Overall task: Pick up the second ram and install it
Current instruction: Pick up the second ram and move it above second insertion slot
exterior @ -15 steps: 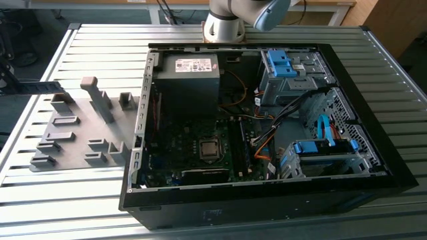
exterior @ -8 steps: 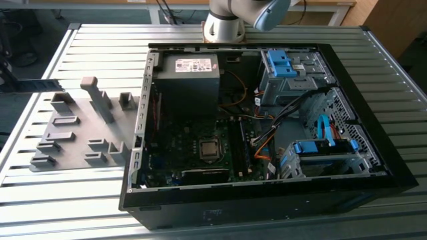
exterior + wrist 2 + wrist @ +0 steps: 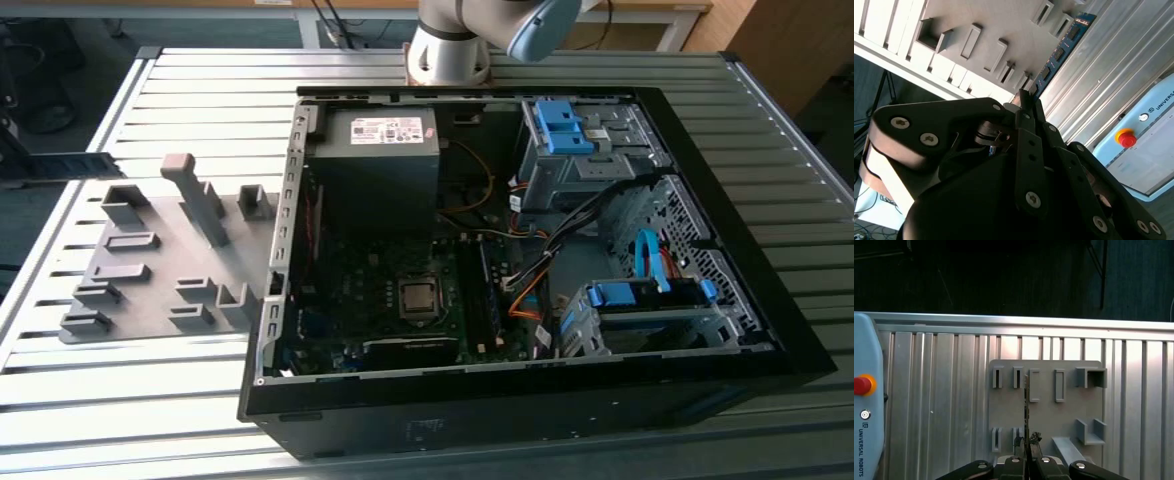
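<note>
While fingers (image 3: 1030, 112) clamp the second ram (image 3: 1059, 52), grey holder tray (image 3: 1054, 415) lies beyond | blue pendant (image 3: 869, 350): dark print, red button (image 3: 861, 385)

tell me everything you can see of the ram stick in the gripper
The second ram is a long, thin, flat board stick. Its face carries a row of black chips, with a small label near the far end. The gripper is shut on one end, and the rest juts straight out, touching nothing else that shows. In the first wrist view it appears edge-on as a thin dark line above the grey holder plate on the ribbed metal table.
</note>
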